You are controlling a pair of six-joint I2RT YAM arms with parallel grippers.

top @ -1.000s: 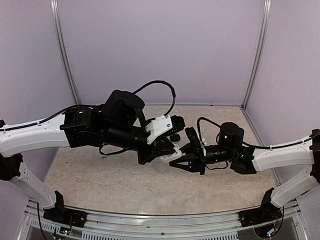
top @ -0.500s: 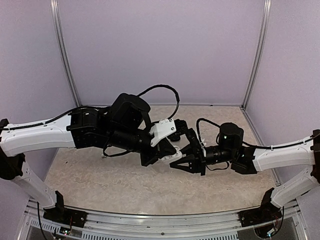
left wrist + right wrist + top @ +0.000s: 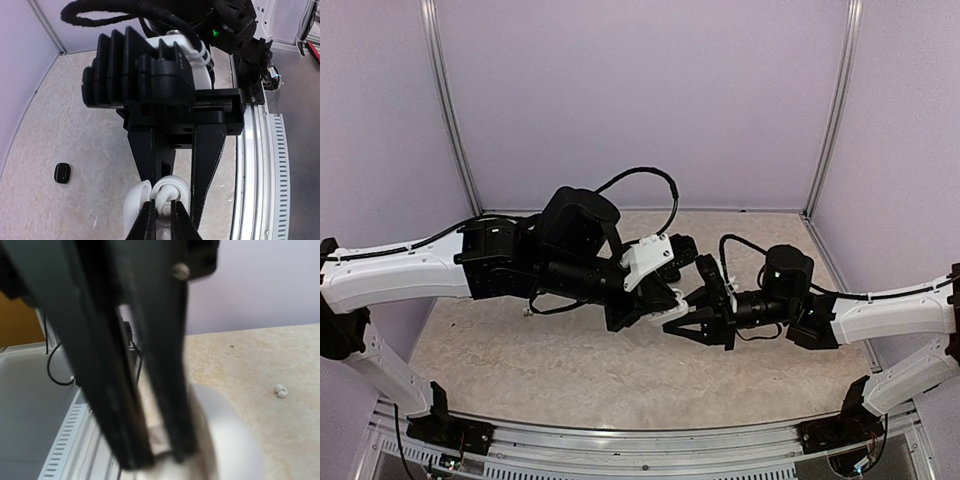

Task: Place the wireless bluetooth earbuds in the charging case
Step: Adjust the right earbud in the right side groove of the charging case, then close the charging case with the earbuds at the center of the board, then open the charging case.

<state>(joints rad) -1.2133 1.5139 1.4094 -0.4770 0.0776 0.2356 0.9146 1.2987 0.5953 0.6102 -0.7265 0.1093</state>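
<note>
Both arms met over the middle of the table (image 3: 520,370), tips almost against each other.

Left gripper (image 3: 162,222): jaws nearly closed on a white earbud, at a white case (image 3: 169,189). In the left wrist view its two thin dark fingertips (image 3: 147,222) were at the earbud against the case. The case read as two rounded white lobes side by side, and I could not tell whether the lid was open.

Right gripper (image 3: 172,200): jaws closed on the case. Its two long black fingers (image 3: 207,160) came in from the far side of that view and sat one on each side of the case. From the top camera the fingers made an open V pointing left toward the left gripper. The right wrist view was mostly blurred black fingers with a blurred white shape just past them.

Another white earbud (image 3: 280,390): lying loose on the table, well apart from both grippers, seen in the right wrist view. It was too small to tell whether it was one piece or two.

Small black item (image 3: 62,172): lying flat on the table, well to the left in the left wrist view. I could not tell whether it was an earbud.

I saw no earbud seated in the case, though its inside was not visible.
</note>
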